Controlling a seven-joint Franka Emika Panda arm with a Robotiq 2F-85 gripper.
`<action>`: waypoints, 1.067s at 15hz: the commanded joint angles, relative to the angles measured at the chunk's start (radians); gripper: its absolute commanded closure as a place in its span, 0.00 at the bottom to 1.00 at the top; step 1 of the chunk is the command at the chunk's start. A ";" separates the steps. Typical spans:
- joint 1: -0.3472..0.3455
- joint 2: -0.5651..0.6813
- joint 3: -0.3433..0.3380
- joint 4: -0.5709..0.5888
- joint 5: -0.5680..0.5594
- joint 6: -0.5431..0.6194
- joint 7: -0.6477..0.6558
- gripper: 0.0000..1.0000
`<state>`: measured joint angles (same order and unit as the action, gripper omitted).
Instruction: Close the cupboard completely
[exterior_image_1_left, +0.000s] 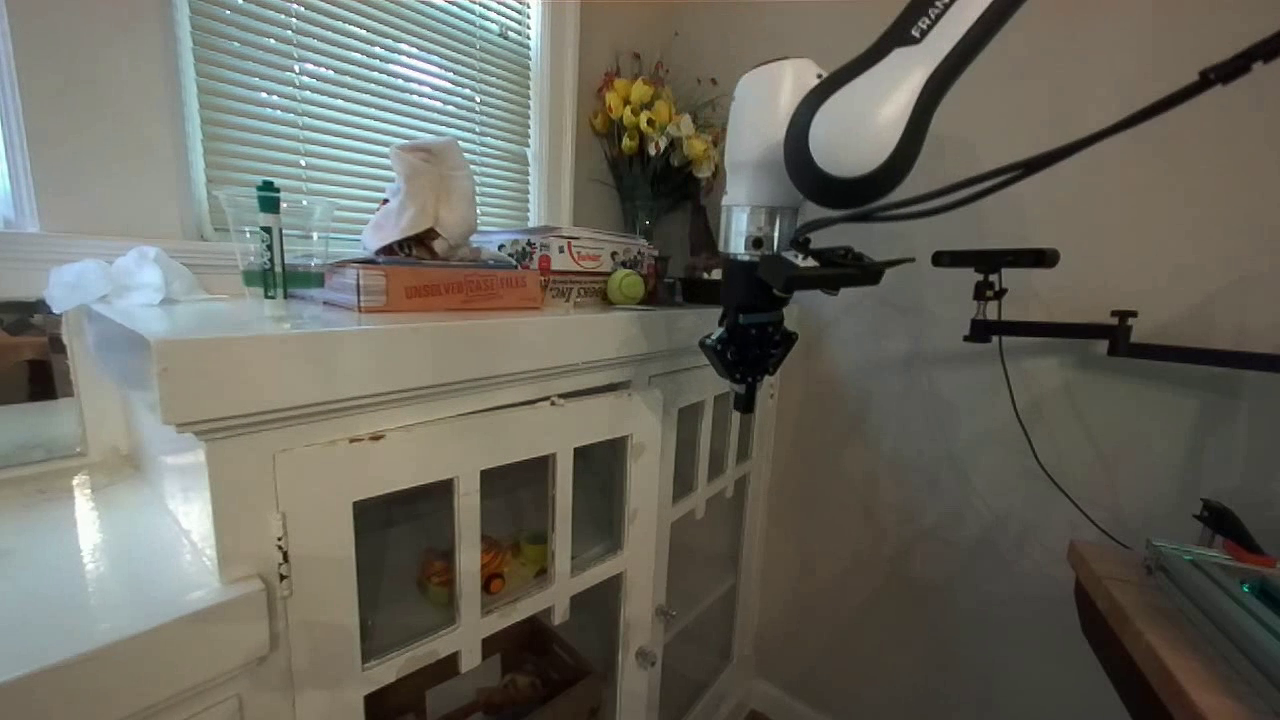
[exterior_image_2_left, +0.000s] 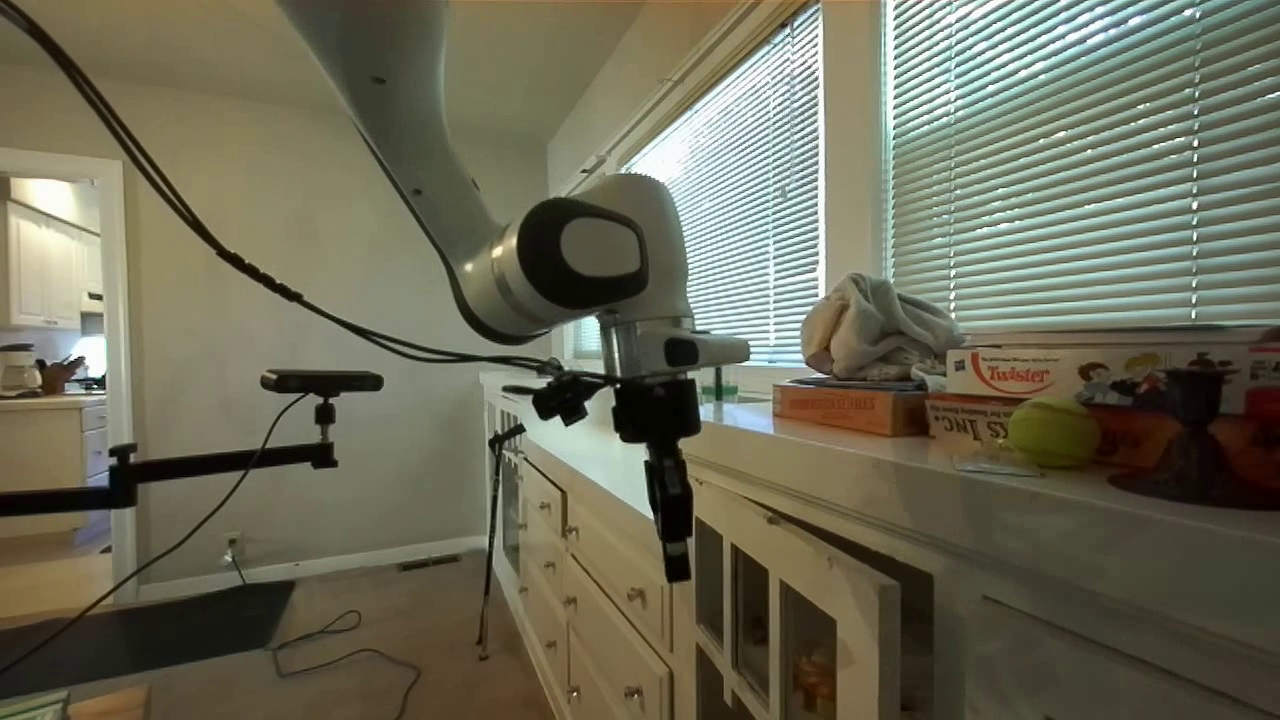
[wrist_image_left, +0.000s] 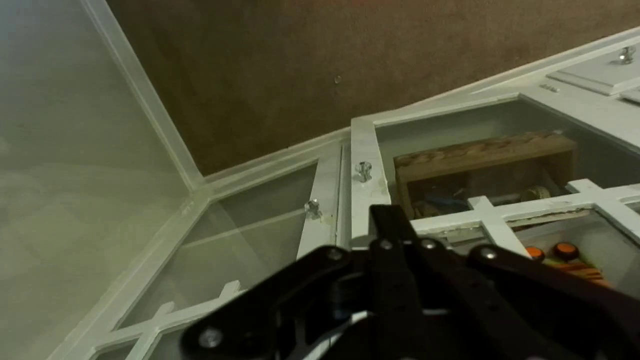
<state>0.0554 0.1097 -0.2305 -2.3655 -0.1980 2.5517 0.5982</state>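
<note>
The white cupboard (exterior_image_1_left: 400, 365) has glass-paned doors and also shows in an exterior view (exterior_image_2_left: 1080, 570). One door (exterior_image_1_left: 640, 500) stands ajar, with a dark gap along its top; the gap beside its free edge shows in an exterior view (exterior_image_2_left: 870, 640). The neighbouring door (exterior_image_1_left: 683, 560) looks shut. In the wrist view, the ajar door (wrist_image_left: 367, 195) with its glass knob (wrist_image_left: 364, 171) lies beyond the fingertips. My gripper (exterior_image_1_left: 744, 398) points down in front of the cupboard near the top of the doors, fingers together and empty. It also shows in an exterior view (exterior_image_2_left: 677, 560) and the wrist view (wrist_image_left: 391, 215). Contact is not visible.
On the cupboard top stand game boxes (exterior_image_1_left: 455, 288), a tennis ball (exterior_image_1_left: 626, 287), a cloth (exterior_image_1_left: 425, 200), a cup with a marker (exterior_image_1_left: 270, 245) and a flower vase (exterior_image_1_left: 650, 130). A camera on a bracket (exterior_image_1_left: 995, 258) stands opposite. Drawers (exterior_image_2_left: 620, 600) adjoin the doors.
</note>
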 joint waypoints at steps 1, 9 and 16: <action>-0.045 0.039 -0.009 -0.090 -0.180 0.276 0.061 1.00; 0.133 0.331 -0.279 0.015 -0.435 0.725 0.195 1.00; 0.345 0.575 -0.472 0.137 -0.274 0.995 0.143 1.00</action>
<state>0.3323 0.5625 -0.6426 -2.2876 -0.5451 3.4519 0.7428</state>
